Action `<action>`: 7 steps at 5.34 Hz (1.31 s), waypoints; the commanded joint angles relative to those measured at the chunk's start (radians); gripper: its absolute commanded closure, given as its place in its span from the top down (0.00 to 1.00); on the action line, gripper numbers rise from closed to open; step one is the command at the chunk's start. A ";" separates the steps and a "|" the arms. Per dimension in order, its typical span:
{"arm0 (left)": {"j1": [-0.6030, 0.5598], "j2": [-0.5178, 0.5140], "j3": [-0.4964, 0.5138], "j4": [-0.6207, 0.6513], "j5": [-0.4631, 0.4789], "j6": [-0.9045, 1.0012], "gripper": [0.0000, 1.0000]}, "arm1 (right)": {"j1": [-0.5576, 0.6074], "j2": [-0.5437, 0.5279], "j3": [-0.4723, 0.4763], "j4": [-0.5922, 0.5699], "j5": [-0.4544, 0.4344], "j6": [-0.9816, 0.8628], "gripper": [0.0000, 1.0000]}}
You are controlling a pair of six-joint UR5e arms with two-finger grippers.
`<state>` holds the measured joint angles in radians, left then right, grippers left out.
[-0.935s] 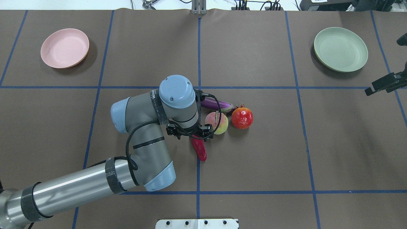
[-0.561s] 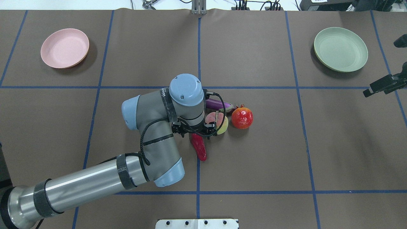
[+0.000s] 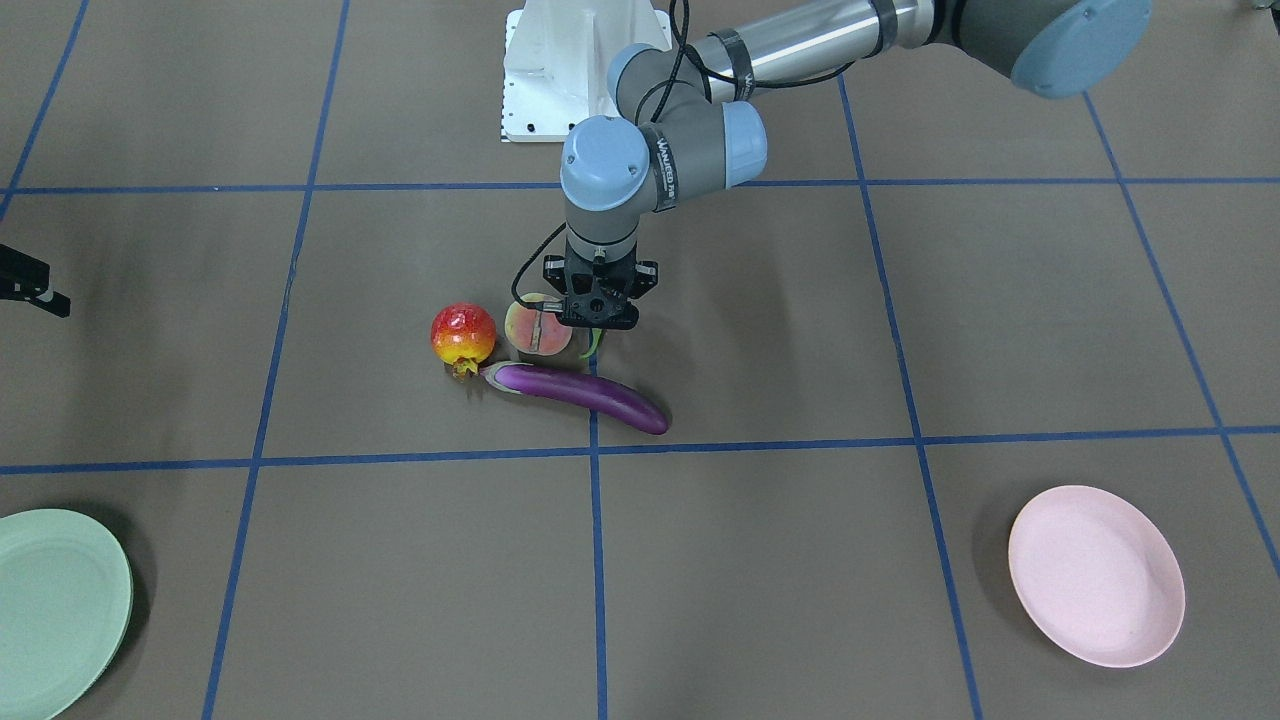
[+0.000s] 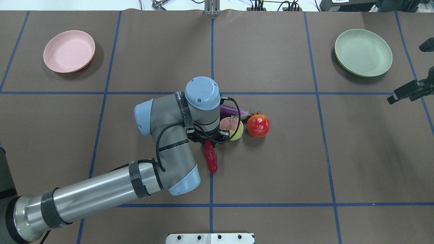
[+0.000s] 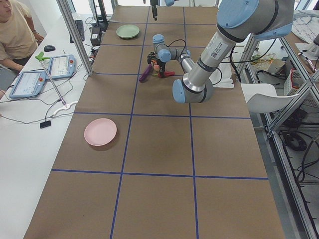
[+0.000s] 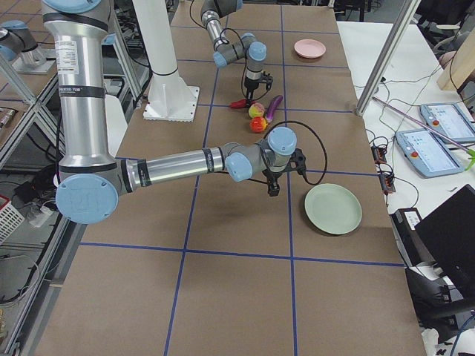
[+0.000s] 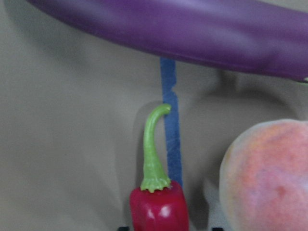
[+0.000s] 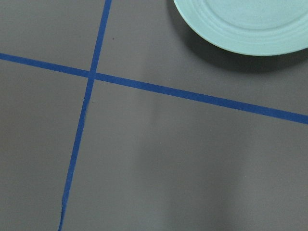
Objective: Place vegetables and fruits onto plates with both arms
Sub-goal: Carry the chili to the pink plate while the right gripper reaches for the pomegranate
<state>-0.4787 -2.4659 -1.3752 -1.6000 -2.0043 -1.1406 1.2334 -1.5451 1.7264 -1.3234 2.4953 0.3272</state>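
The red chili (image 4: 211,159) lies on the centre blue line. My left gripper (image 4: 207,139) hangs over its stem end. In the left wrist view the chili (image 7: 159,209) sits low at centre with a dark fingertip either side, so the gripper is open around it. The peach-like fruit (image 4: 236,131), pomegranate (image 4: 258,125) and purple eggplant (image 3: 580,392) lie close beside it. Nothing lies on the pink plate (image 4: 69,51) at far left or the green plate (image 4: 363,52) at far right. My right gripper (image 4: 393,98) hovers near the green plate; it is open.
The white base block (image 4: 210,238) sits at the near table edge. Blue tape lines (image 4: 318,93) grid the brown table. A person (image 5: 15,30) sits by control tablets (image 5: 60,67) along the far side. Metal frame posts (image 5: 75,35) stand beside the table.
My left arm moved right and down over the chili's stem end. The chili swung to lie straighter along the blue line. The right gripper barely shifted.
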 commanded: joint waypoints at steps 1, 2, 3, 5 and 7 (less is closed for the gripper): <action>-0.073 0.115 -0.275 0.209 -0.040 0.015 0.00 | -0.005 0.041 -0.004 0.000 -0.001 0.004 1.00; -0.224 0.315 -0.465 0.221 -0.095 0.107 0.00 | -0.020 0.109 -0.020 0.000 -0.003 0.080 1.00; -0.361 0.346 -0.403 0.222 -0.105 0.123 0.00 | -0.107 0.185 -0.013 0.004 -0.031 0.315 1.00; -0.542 0.253 0.003 0.041 -0.108 0.243 0.00 | -0.310 0.287 0.048 0.004 -0.204 0.633 1.00; -0.644 0.058 0.558 -0.297 -0.151 0.229 0.00 | -0.466 0.304 0.151 0.004 -0.342 0.821 1.00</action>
<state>-1.0744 -2.3489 -1.0144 -1.7724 -2.1424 -0.9137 0.8370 -1.2465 1.8345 -1.3200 2.2152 1.0552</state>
